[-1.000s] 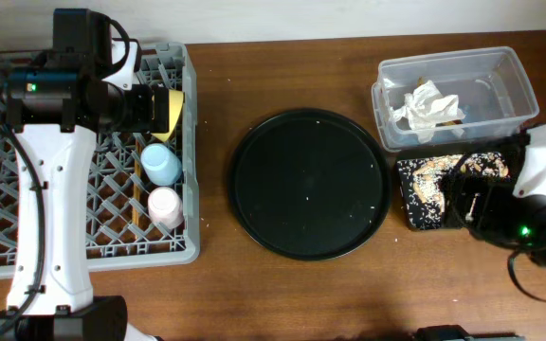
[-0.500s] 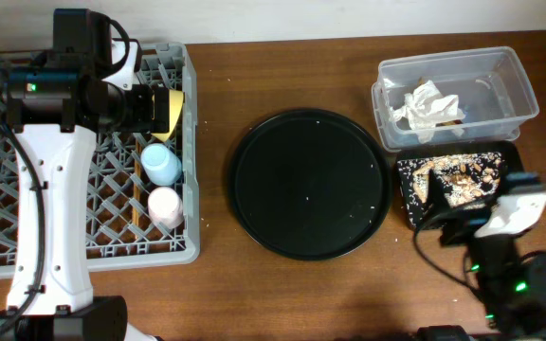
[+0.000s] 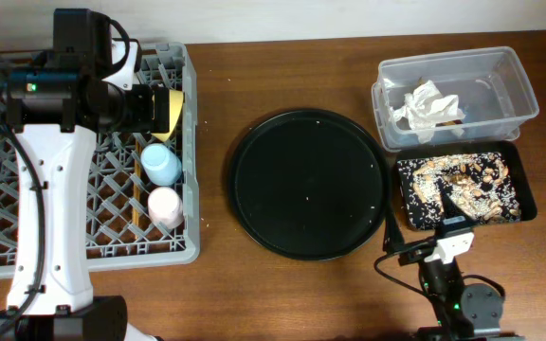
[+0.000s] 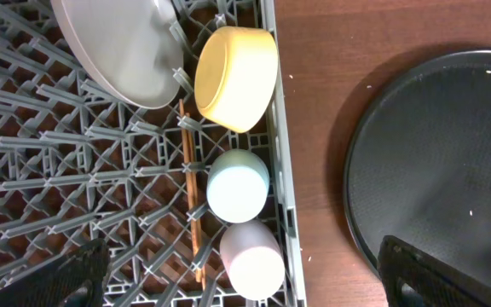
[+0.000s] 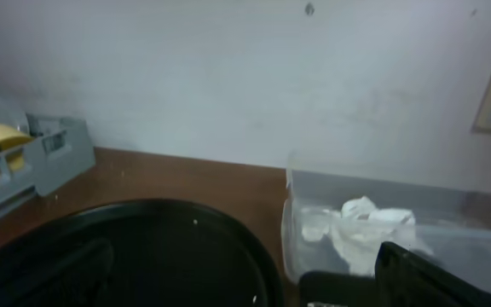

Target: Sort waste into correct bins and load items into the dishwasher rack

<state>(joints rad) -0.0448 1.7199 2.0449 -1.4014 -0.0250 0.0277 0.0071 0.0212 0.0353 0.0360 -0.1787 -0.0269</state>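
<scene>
Grey plastic dishwasher rack sits at the left edge of the surface, and it's mostly empty. The pale plate stands on edge toward the back, with the yellow bowl tipped on its side just beside it. Along the rack's right wall you've got the blue cup and then the pink cup nearer the front. The chopsticks lie flat on the pegs just left of the cups.

The left hand hangs above that right side of the rack, fingers spread wide, nothing in it.

Over at the back right corner, the clear tub has the crumpled napkin inside. The shallow black tray right in front of it holds the food scraps. The big round black tray sits mid-surface, between rack and bins.

The right hand is down near the front edge, just in front of the shallow tray. It looks spread wide too, though one finger is only a dim shape in the wrist view.
</scene>
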